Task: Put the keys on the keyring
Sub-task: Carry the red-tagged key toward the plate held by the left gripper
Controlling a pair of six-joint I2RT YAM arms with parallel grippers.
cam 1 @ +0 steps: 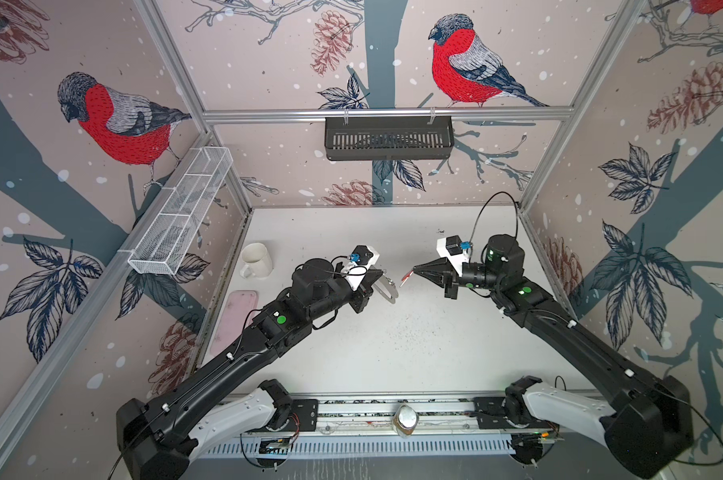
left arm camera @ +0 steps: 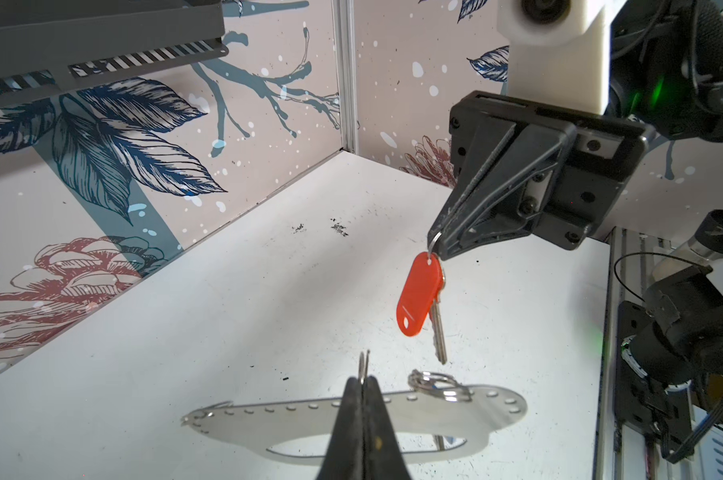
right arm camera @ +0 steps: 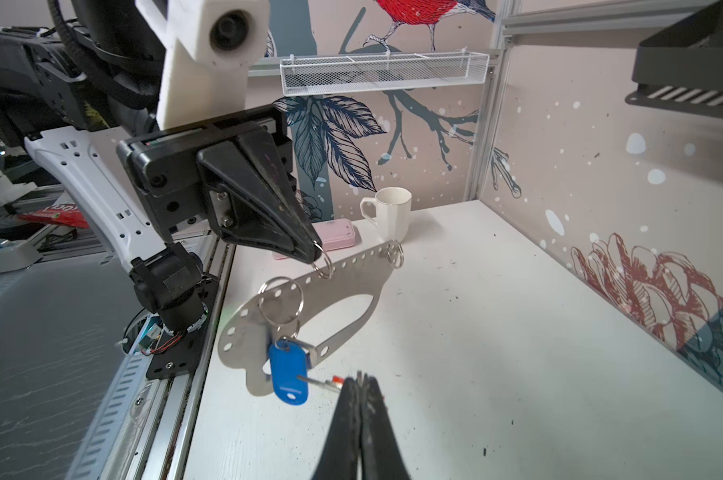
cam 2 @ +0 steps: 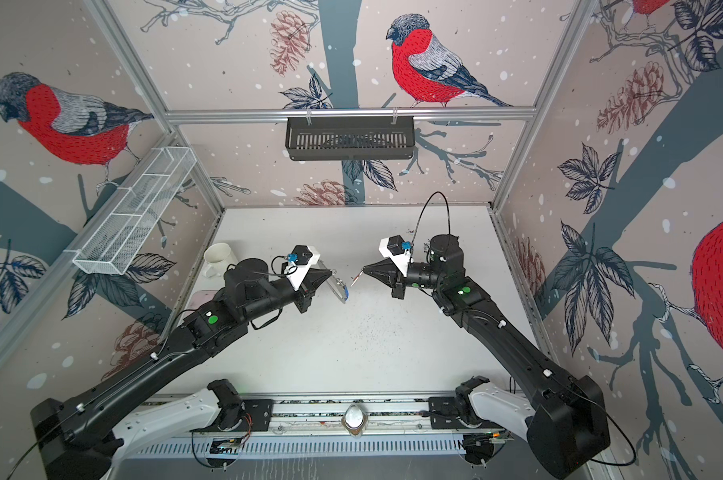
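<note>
The left pincer [right arm camera: 316, 251] is closed on a small wire ring that passes through one of the holes along the edge of the keyring [right arm camera: 339, 282]. The keyring is a flat silver metal plate with a long slot, and it hangs tilted from that ring above the middle of the counter [cam 1: 393, 353]. In both top views the plate shows just past the left pincer's tip [cam 1: 382, 272] [cam 2: 333, 272].

A large split ring [right arm camera: 280, 301] is threaded through another hole nearer the plate's lower end. The blue-tagged key [right arm camera: 288, 374] dangles from it against the plate. A further small ring sits at the plate's upper end.

The right pincer [left arm camera: 434, 245] faces the left one from the right side of the counter, and their tips are near each other but apart. It is closed on the thin ring of the red-tagged key [left arm camera: 419, 295]. The oval red tag hangs straight down with the silver key blade [left arm camera: 438, 332] behind it, clear of the counter. It is close to the keyring's holed edge without touching it. In a top view the red tag appears as a sliver between the two tips [cam 1: 405, 276].

A white mug [cam 1: 257, 259] stands by the counter's left edge towards the far corner. A pink case [cam 1: 235, 322] lies along the same edge, nearer the front.
</note>
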